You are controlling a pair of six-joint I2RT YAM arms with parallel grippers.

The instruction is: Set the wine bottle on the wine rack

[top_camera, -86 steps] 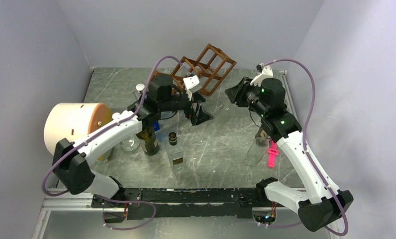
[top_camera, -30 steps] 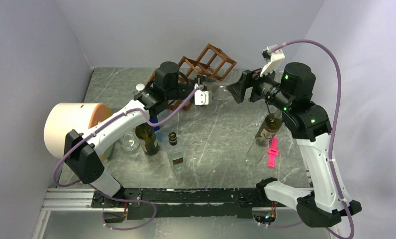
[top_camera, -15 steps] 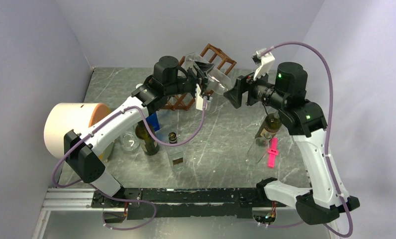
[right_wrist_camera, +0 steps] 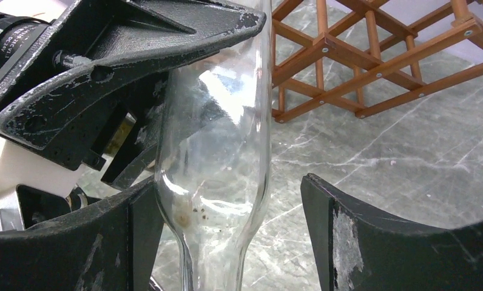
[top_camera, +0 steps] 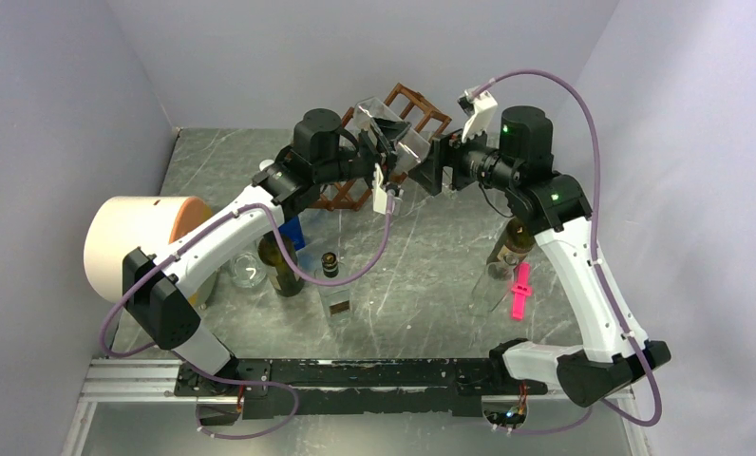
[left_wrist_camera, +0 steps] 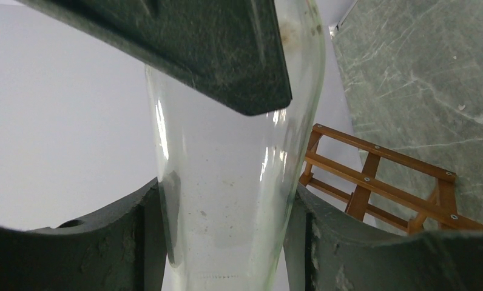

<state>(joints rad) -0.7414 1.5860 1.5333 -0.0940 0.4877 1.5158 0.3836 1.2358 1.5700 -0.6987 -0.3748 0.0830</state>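
Observation:
A clear glass wine bottle [top_camera: 400, 141] hangs tilted in the air in front of the wine rack [top_camera: 422, 106], a reddish-brown open wooden frame at the back of the table. My left gripper [top_camera: 386, 135] is shut on the bottle's body [left_wrist_camera: 227, 170], both fingers pressed to the glass. My right gripper [top_camera: 427, 169] stands open around the bottle's shoulder [right_wrist_camera: 215, 139]. Its left finger [right_wrist_camera: 139, 224] lies against the glass, and its right finger [right_wrist_camera: 336, 230] stands clear of it. The rack [right_wrist_camera: 372, 54] shows just behind the bottle.
A big white and tan roll [top_camera: 137, 237] lies at the left. A dark green bottle [top_camera: 281, 266], a small square bottle [top_camera: 333, 285] and a glass [top_camera: 248, 274] stand at front left. Another bottle [top_camera: 507, 255] and a pink object [top_camera: 520, 290] sit at the right.
My left gripper has taken the clear bottle over from my right gripper in front of the rack. My right gripper has opened, with its fingers around the bottle's shoulder.

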